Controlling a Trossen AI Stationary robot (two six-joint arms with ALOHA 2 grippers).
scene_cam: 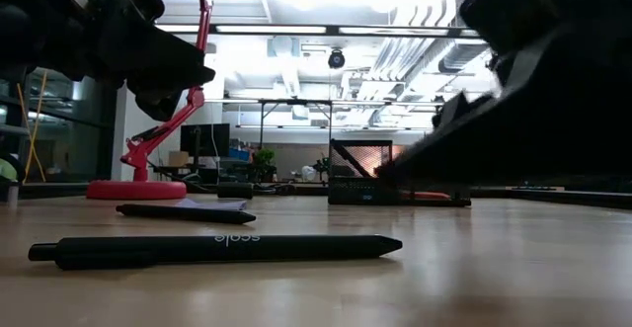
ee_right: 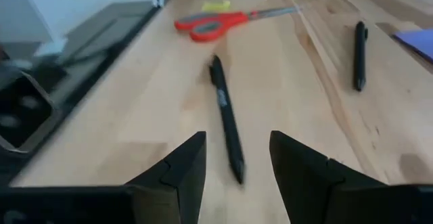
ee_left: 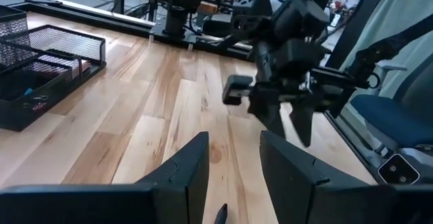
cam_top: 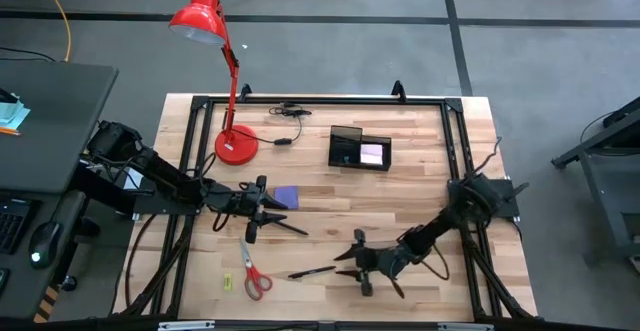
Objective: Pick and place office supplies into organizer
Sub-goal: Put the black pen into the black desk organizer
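My right gripper (cam_top: 343, 262) (ee_right: 237, 173) hangs open low over the table's near side. A black pen (cam_top: 312, 270) (ee_right: 226, 119) lies flat just ahead of it, its near end reaching into the gap between the fingers, untouched as far as I can see. My left gripper (cam_top: 268, 211) (ee_left: 233, 173) stands open left of centre, over the end of a second black pen (cam_top: 290, 228) (ee_left: 220, 214). The purple note pad (cam_top: 286, 197) lies beside it. Red-handled scissors (cam_top: 255, 271) (ee_right: 223, 21) and a yellow-green piece (cam_top: 228, 282) lie near the front. The black organizer (cam_top: 360, 149) (ee_left: 40, 68) stands at the far middle.
A red desk lamp (cam_top: 236, 143) stands at the far left with its black cable (cam_top: 290, 111) along the far edge. A pink pad (cam_top: 372, 153) shows inside the organizer. Bare wood lies between the two grippers and toward the organizer.
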